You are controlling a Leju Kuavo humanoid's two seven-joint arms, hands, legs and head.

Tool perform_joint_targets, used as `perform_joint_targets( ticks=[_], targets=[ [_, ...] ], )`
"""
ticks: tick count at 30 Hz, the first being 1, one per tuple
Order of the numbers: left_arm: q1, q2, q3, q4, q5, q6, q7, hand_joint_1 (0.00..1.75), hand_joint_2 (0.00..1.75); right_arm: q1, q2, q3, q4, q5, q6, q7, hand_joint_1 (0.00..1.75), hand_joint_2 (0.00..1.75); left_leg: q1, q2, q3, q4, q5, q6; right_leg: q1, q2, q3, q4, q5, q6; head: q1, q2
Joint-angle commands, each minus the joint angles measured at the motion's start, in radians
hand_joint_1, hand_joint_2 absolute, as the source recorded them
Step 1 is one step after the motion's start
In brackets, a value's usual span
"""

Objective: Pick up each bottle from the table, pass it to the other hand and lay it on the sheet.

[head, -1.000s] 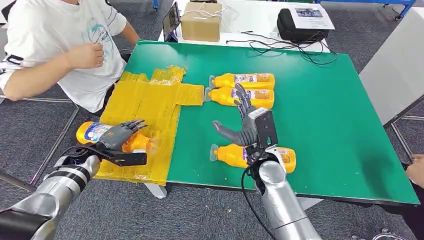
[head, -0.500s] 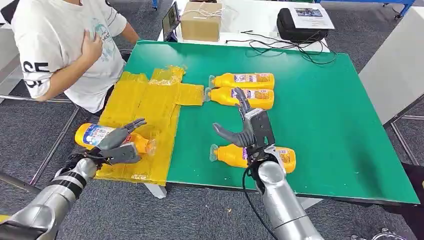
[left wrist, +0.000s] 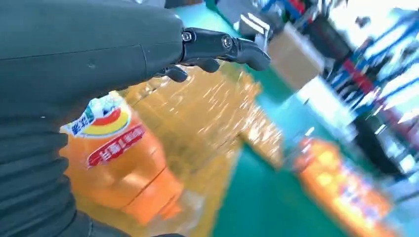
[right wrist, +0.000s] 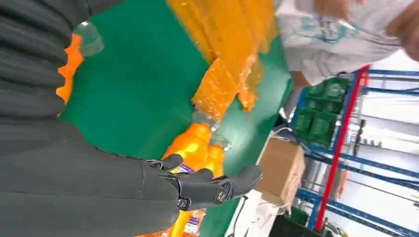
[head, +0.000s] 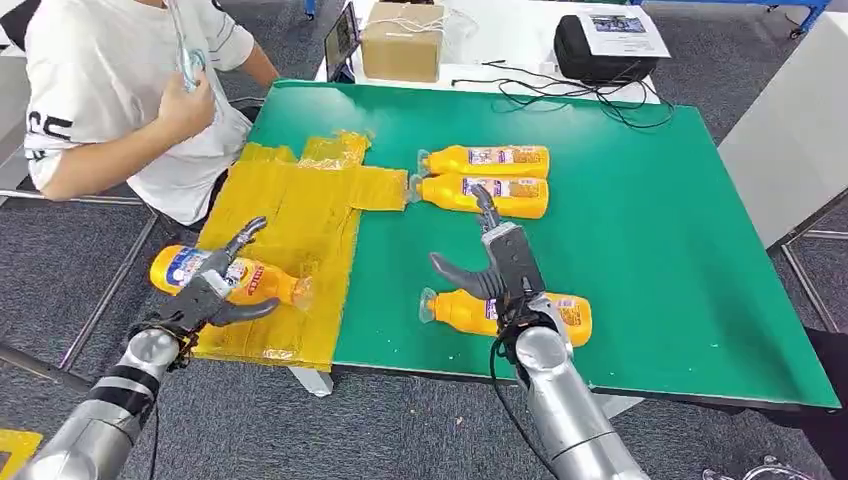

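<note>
Yellow sheet at table's left edge; bottle lies on its near-left corner. Left hand just over it, fingers spread, gripping nothing. Person seated behind the sheet. Right hand open, fingers apart, above near bottle. Two more bottles side by side beyond. Box, black bag and cables at far end.
</note>
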Motion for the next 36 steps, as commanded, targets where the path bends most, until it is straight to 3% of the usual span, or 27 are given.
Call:
perform_joint_targets(
  ticks=[1,6,11,25,36],
  targets=[
    [0.068,-0.214,0.293,-0.164,0.058,-0.038,0.005,0.00,1.75,-0.028,-0.028,0.052,0.101,0.085,-0.014,0.066,0.00,1.75,0.001,-0.002,0.003,0.000,-0.001,0.000,0.001,-0.002,0.004,-0.001,-0.001,-0.001,0.000,0.000],
    [0.063,-0.311,0.324,-0.191,0.131,-0.089,0.115,0.00,1.75,-0.008,-0.039,0.066,0.139,0.172,-0.021,0.134,0.00,1.75,0.001,-0.002,0.004,0.000,-0.003,-0.001,0.001,-0.002,0.005,-0.001,-0.003,-0.001,0.000,0.000],
    [0.032,-0.352,0.277,-0.135,0.179,-0.064,0.189,0.00,1.75,0.000,-0.051,0.093,0.181,0.232,0.000,0.159,0.00,1.75,0.001,-0.004,0.006,0.001,-0.004,-0.001,0.001,-0.004,0.008,-0.001,-0.004,-0.002,0.000,0.000],
    [0.005,-0.342,0.207,-0.096,0.186,-0.027,0.197,0.00,1.75,0.024,-0.073,0.103,0.170,0.292,0.021,0.194,0.00,1.75,0.000,-0.001,0.001,0.000,-0.002,-0.001,0.001,-0.001,0.002,-0.001,-0.002,-0.001,0.000,0.000],
    [0.031,-0.323,0.250,-0.095,0.215,-0.007,0.200,0.00,1.75,0.071,-0.128,0.103,0.040,0.524,-0.100,0.314,0.00,1.75,0.000,0.000,0.001,0.000,-0.002,-0.001,0.001,0.000,0.001,0.000,-0.002,-0.001,0.000,0.000]
  ],
)
